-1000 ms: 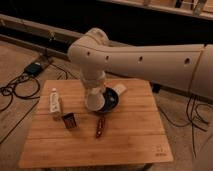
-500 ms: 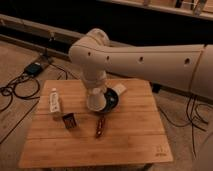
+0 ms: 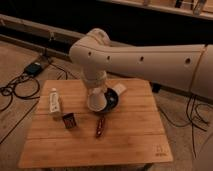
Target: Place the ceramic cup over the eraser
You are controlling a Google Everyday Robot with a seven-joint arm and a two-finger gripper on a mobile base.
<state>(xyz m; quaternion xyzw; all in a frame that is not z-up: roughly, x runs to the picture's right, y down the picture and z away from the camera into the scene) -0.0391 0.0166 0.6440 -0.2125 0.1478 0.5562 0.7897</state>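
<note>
- i'm seeing barely any change: the gripper [image 3: 96,91] is staying clamped on the ceramic cup [image 3: 96,102], hanging just before the black bowl [image 3: 114,98].
- the eraser [image 3: 69,120] is lying uncovered nearby, front-left of the cup, so i'm judging the carry-over still pending.

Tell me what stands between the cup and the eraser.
Nothing visible. The gripper grips the ceramic cup beside the black bowl; only bare table lies between it and the eraser. The red stick lies aside.
</note>
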